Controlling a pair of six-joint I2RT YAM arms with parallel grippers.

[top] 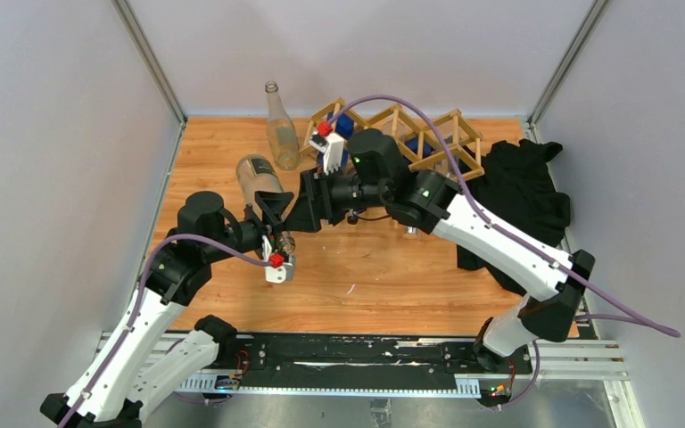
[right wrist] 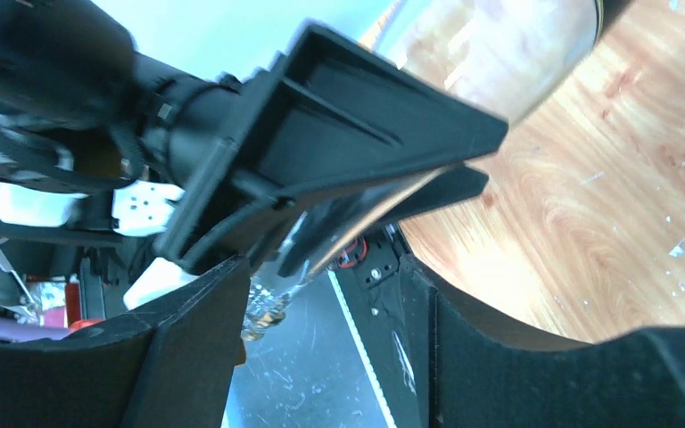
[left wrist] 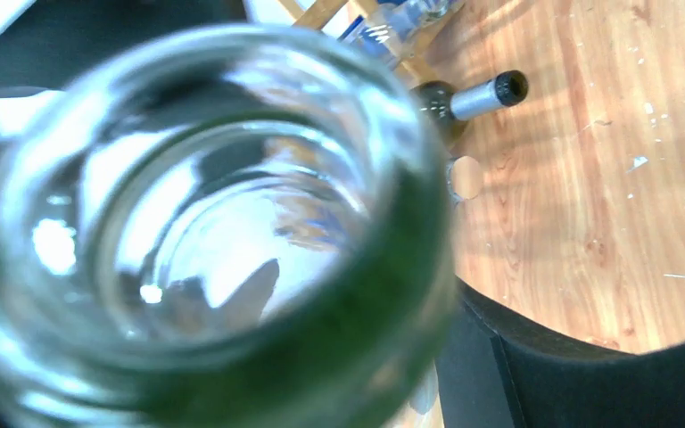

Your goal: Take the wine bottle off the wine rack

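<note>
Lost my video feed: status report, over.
Left fingers shut on the wine bottle. Bottle off the wine rack, over the table. Right fingers open beside it. Upright clear bottle close by, not blocking.

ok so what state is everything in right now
wine bottle: out of the rack, tilted, held by the left claw
left claw: shut on the wine bottle
right claw: open, holding nothing
wine rack: upright at the back, bottles in some cells
clear bottle: standing upright, no cap, beside the rack
black cloth: crumpled at the table's right edge
</note>
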